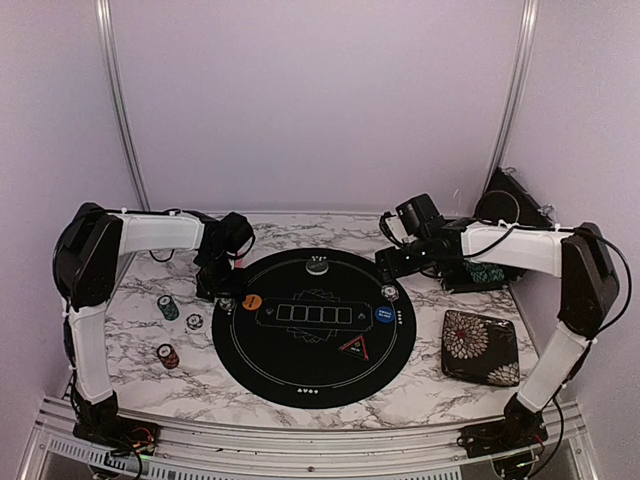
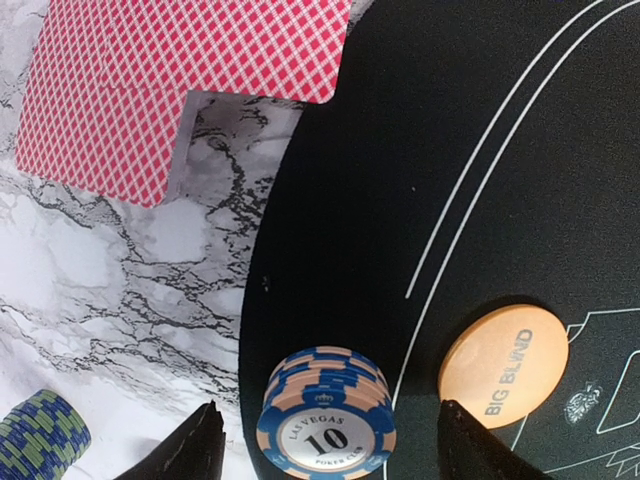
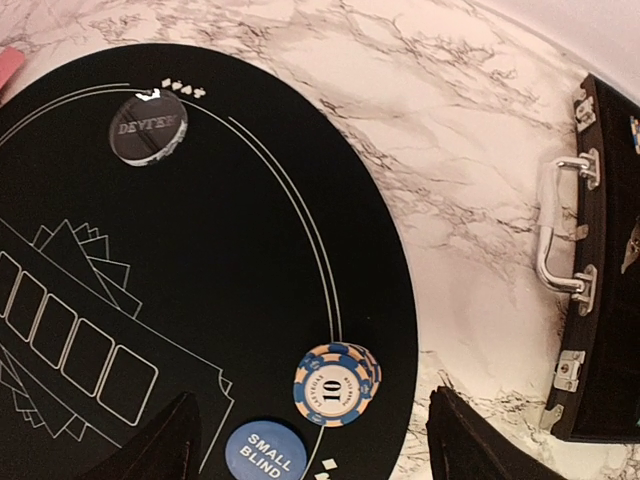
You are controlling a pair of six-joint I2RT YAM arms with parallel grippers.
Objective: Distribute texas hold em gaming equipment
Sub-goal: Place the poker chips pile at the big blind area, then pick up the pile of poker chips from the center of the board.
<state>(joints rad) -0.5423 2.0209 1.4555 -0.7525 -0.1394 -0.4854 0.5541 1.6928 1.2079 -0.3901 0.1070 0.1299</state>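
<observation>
My left gripper (image 2: 330,452) stands open at the mat's left edge (image 1: 222,290). Between its fingers (image 2: 190,450), with a gap on each side, a blue-and-orange "10" chip stack (image 2: 325,415) rests on the black mat (image 2: 400,200). The orange BIG BLIND button (image 2: 503,365) lies just to its right. Pink-red-backed cards (image 2: 150,90) lie on the marble beyond. My right gripper (image 3: 320,455) hangs open and empty above the mat's right edge (image 1: 390,265), over another "10" chip stack (image 3: 337,384) and the blue SMALL BLIND button (image 3: 267,452). A red-outlined triangle marker (image 1: 357,347) lies on the mat.
A dealer button (image 3: 148,127) sits at the mat's far edge. Three chip stacks (image 1: 168,307) (image 1: 194,321) (image 1: 167,355) stand on the marble at the left. A floral case (image 1: 480,346) lies at the right. An open black case with a metal handle (image 3: 560,240) stands behind it.
</observation>
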